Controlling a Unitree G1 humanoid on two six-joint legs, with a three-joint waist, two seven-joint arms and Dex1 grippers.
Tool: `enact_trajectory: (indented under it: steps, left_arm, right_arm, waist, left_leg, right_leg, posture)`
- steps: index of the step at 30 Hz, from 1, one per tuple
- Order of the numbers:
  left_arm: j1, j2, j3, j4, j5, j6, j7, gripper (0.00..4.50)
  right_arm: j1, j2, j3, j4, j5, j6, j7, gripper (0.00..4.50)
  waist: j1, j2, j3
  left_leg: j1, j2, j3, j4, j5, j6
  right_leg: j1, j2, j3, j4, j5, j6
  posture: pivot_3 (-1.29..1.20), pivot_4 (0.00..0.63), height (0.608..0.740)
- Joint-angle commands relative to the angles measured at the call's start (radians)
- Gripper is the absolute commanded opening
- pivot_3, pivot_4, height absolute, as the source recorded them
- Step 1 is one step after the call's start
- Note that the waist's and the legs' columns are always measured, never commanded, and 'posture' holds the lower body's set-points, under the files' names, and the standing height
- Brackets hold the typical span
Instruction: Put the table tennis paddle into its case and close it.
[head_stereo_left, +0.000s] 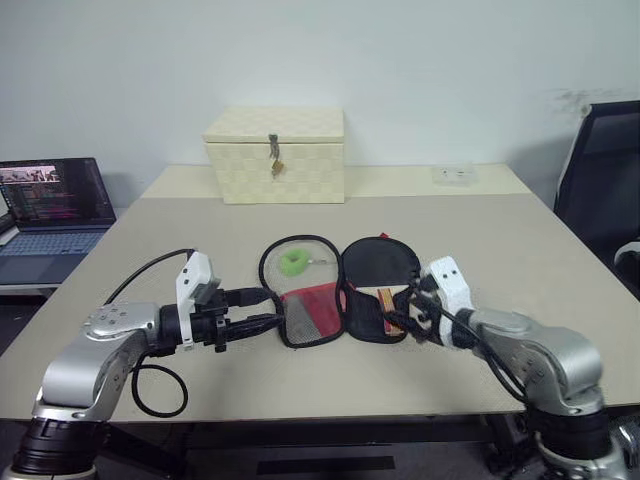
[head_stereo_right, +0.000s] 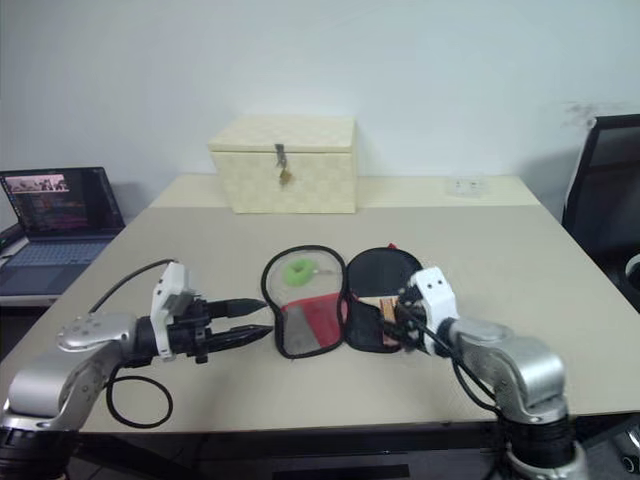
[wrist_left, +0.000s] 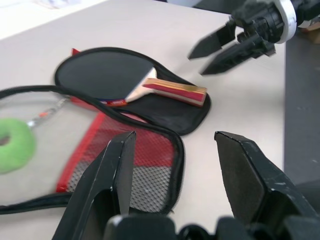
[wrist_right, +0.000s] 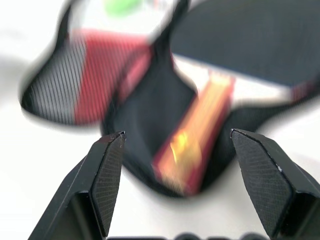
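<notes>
The case (head_stereo_left: 312, 305) lies unzipped and spread flat in the middle of the table, its mesh-lined half on the left and its black half (head_stereo_left: 364, 320) on the right. On the black half rests the table tennis paddle (head_stereo_left: 380, 262), black face up, with its wooden handle (wrist_left: 177, 91) pointing toward me. My left gripper (head_stereo_left: 272, 307) is open beside the left half's near edge, holding nothing. My right gripper (wrist_left: 199, 61) hovers open just short of the handle's end, apart from it; the right wrist view shows the handle (wrist_right: 192, 150) beyond its spread fingers.
A green ring (head_stereo_left: 294, 263) lies inside the mesh half. A cream woven latched box (head_stereo_left: 277, 155) stands at the back of the table (head_stereo_left: 500, 240). An open laptop (head_stereo_left: 50, 205) sits to the left, a black chair (head_stereo_left: 605, 170) to the right.
</notes>
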Motion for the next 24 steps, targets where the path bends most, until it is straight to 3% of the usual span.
enact_trajectory:
  steps: [1, 12, 24]
  left_arm:
    - [-0.003, 0.022, 0.017, 0.005, -0.008, -0.010, -0.019, 2.74]
    - [-0.009, 0.029, 0.013, 0.018, 0.002, -0.015, -0.026, 2.74]
    - [0.010, 0.034, 0.022, 0.001, -0.004, -0.013, -0.013, 2.74]
  right_arm:
    - [0.012, -0.015, 0.033, -0.021, 0.007, -0.059, 0.027, 3.68]
    - [0.048, 0.041, 0.159, 0.052, -0.048, -0.139, -0.014, 3.68]
    - [0.039, 0.030, 0.143, 0.087, -0.078, -0.178, -0.029, 3.68]
  waist:
    - [-0.004, 0.000, 0.000]
    - [0.000, -0.001, 0.000]
    - [0.000, -0.002, -0.001]
  left_leg:
    - [0.000, 0.000, 0.000, 0.000, 0.000, 0.000]
    - [0.000, 0.000, -0.001, 0.000, 0.000, 0.000]
    - [0.000, 0.001, -0.002, 0.000, 0.000, 0.000]
  right_leg:
    - [0.000, 0.001, 0.000, 0.000, 0.000, 0.000]
    - [0.000, 0.000, 0.001, 0.000, -0.001, -0.002]
    - [0.001, 0.000, 0.000, 0.000, -0.001, -0.002]
  posture:
    - [0.00, 0.150, 0.740]
    - [0.00, 0.150, 0.740]
    - [0.00, 0.150, 0.740]
